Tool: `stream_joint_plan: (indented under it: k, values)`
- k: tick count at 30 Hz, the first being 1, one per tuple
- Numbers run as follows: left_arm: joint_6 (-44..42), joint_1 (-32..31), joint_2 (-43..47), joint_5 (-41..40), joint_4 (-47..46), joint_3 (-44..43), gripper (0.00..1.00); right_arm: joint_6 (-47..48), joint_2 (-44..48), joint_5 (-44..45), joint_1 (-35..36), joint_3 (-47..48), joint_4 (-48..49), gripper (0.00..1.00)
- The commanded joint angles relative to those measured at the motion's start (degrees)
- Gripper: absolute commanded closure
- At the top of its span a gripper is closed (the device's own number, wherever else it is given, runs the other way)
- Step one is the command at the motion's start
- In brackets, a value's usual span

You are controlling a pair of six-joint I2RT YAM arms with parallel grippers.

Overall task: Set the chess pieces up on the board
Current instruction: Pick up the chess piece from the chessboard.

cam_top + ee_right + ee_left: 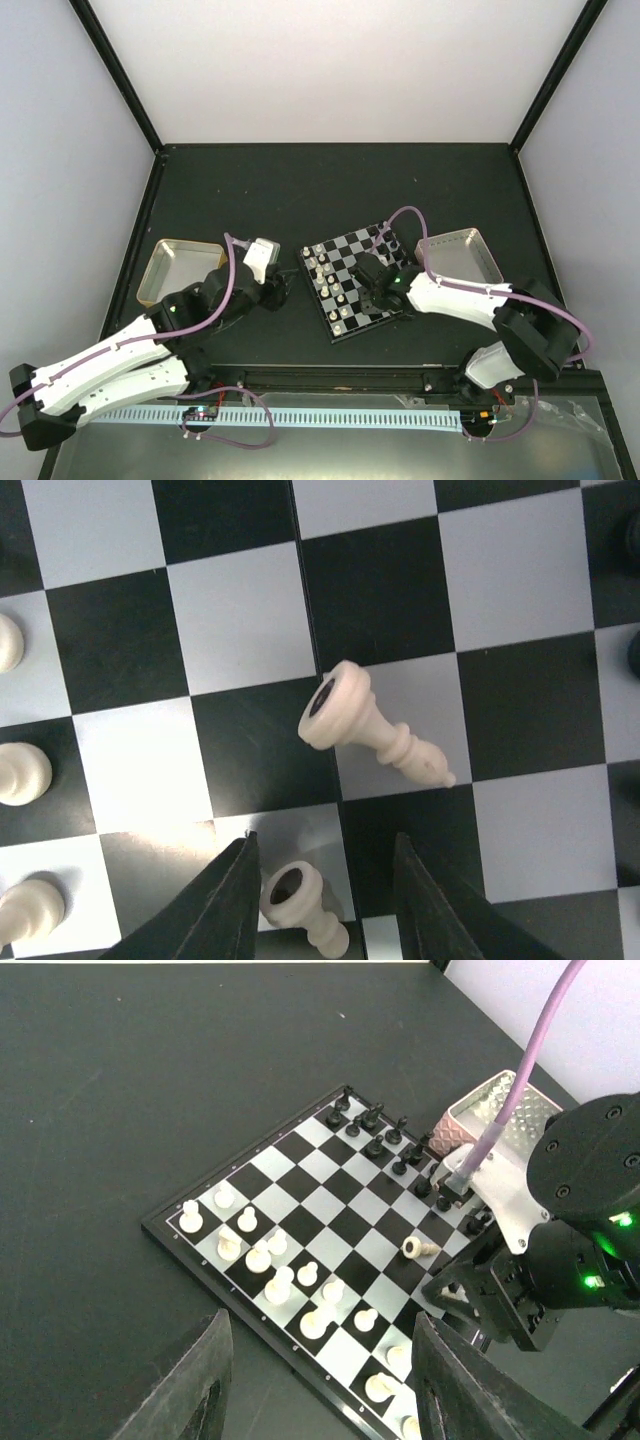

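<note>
The board [340, 262] lies mid-table, turned at an angle. Cream-white chess pieces [260, 1255] stand along its near-left side and black ones [372, 1130] along the far right. My right gripper [322, 845] hangs low over the board, open. A small fallen white piece [300, 905] lies between its fingers, against the left finger [225, 900] and apart from the right one. Just beyond, a toppled white bishop [365, 725] lies across two squares. My left gripper [320, 1360] is open and empty above the bare table left of the board.
A metal tray [180, 265] sits to the left of the board, partly under my left arm. A second tray [460, 255] sits to the right, behind my right arm. A purple cable [520, 1080] arcs above that tray.
</note>
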State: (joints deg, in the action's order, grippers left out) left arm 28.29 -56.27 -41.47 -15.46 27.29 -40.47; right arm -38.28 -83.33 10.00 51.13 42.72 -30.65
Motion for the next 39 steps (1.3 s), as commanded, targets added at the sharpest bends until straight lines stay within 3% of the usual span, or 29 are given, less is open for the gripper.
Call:
stream_joint_plan:
  k: [1, 5, 18, 28, 33, 39]
  values:
    - [0.14, 0.28, 0.77, -1.12, -1.03, 0.52, 0.50, 1.12, -1.94, 2.50, 0.32, 1.75, -1.64, 0.65]
    - [-0.07, 0.28, 1.19, -0.93, -0.81, 0.59, 0.50, 0.88, -3.19, 2.75, 0.40, 2.45, -2.49, 0.76]
    - [0.01, 0.24, 1.14, -0.63, -1.40, 1.09, 0.49, 1.31, -1.60, -1.55, 0.31, 2.32, -4.57, 0.71]
    - [0.32, 0.28, 1.04, -0.36, -1.54, 1.09, 0.49, 1.11, -3.21, -0.42, 0.26, 2.81, -4.15, 0.83]
    - [0.53, 0.28, 1.39, 0.18, -2.35, 1.72, 0.49, -0.97, -0.59, -1.61, 0.22, 2.52, 1.10, 0.85]
    - [2.44, 0.28, 2.20, 3.41, -7.64, 4.60, 0.45, -11.36, 11.07, -9.81, 0.23, 0.41, 14.32, 0.84]
